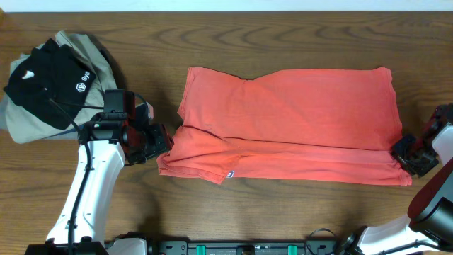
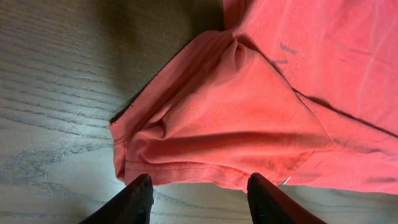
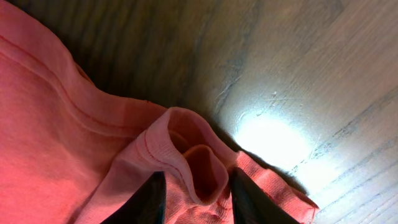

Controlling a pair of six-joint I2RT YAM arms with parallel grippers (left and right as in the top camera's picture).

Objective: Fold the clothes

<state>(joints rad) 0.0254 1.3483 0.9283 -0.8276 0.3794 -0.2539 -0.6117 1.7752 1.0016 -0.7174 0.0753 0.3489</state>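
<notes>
T-shirt (image 1: 290,124) lay spread centrally on table (image 1: 283,35). Garment pile (image 1: 56,92) lay far left. Left gripper (image 1: 161,142) at shirt's left edge, right gripper (image 1: 407,152) at its right corner.

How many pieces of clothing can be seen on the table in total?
3. A coral-red T-shirt lies spread in the middle; a black garment lies on a khaki-grey garment at the far left. More could be hidden in that pile.

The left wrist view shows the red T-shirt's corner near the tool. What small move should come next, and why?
Probably lower the left tool to the cloth. Its fingers are open, and the T-shirt's bunched corner lies well below their tips, not between them. The right tool has a hem fold between its fingers.
</notes>
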